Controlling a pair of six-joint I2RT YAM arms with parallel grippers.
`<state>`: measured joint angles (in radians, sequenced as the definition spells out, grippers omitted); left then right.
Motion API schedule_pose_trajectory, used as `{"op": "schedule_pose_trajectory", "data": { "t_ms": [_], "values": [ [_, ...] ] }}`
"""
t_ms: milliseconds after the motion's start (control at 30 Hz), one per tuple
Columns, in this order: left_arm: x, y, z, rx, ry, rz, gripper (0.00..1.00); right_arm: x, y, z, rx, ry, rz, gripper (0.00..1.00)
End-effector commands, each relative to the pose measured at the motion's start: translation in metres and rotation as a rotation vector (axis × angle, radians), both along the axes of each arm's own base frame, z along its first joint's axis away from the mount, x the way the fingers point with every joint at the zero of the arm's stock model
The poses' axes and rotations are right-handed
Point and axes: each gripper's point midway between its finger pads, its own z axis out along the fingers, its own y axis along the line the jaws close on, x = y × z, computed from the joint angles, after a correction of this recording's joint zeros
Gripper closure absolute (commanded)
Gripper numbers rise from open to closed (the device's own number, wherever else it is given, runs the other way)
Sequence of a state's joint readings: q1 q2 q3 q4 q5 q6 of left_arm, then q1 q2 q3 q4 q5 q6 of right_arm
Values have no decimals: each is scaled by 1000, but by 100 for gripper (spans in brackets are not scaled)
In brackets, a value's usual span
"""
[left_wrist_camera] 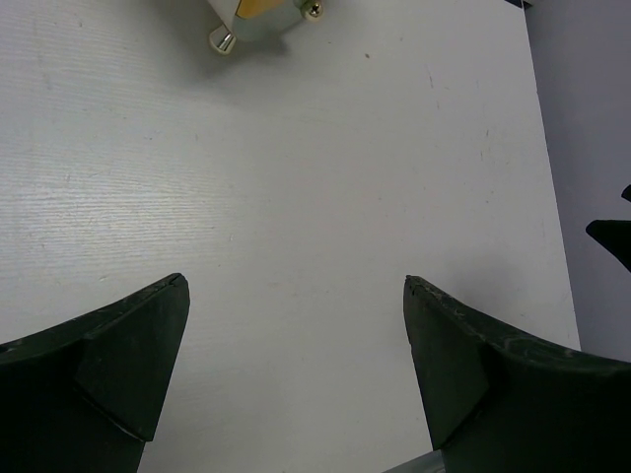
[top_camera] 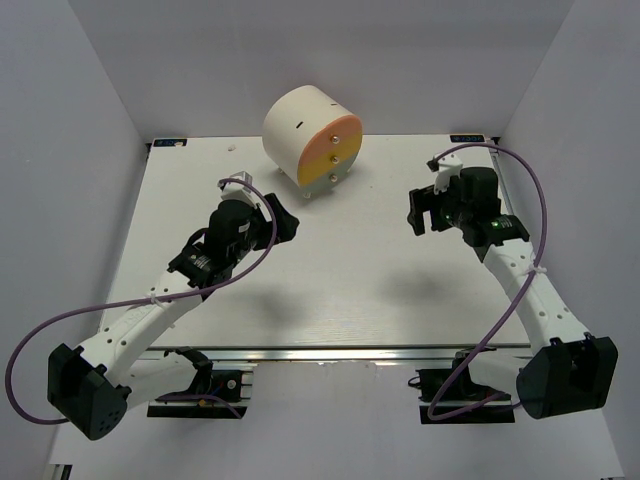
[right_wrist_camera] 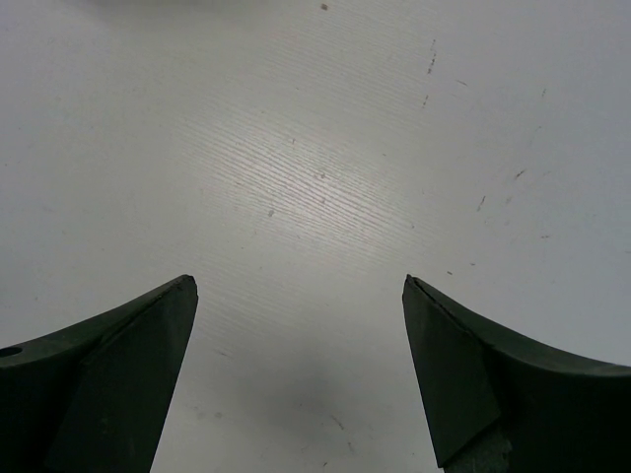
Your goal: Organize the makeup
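No makeup pieces show in any view; the discs, pad, palettes and cards are out of sight. My left gripper [top_camera: 283,219] is open and empty above the white table, just left of and in front of the cream cylinder; its jaws stand wide apart in the left wrist view [left_wrist_camera: 296,286]. My right gripper [top_camera: 418,213] is open and empty over the table's right half, and its jaws stand wide apart in the right wrist view [right_wrist_camera: 300,284], over bare white surface.
A cream cylinder with orange-yellow drawer fronts [top_camera: 311,135] stands at the back middle of the white table [top_camera: 340,280]; its base and a gold knob show in the left wrist view [left_wrist_camera: 258,18]. White walls close in the sides and back.
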<state>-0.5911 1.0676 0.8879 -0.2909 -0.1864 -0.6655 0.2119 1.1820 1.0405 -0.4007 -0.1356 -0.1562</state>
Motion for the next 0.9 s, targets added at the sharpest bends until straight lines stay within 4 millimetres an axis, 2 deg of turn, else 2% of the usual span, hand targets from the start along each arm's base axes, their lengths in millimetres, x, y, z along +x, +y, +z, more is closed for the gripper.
{"op": "schedule_pose_trajectory", "data": {
  "t_ms": [0,167,867],
  "values": [
    [0,-2,16,-24,-47,-20,2,6,-7,29,29,-75,-52,11],
    [2,-3,16,-31,-49,-18,2,3,-11,21,34,-62,-70,11],
    [6,-6,18,-26,-59,-27,2,2,-19,14,37,-70,-106,11]
  ]
}}
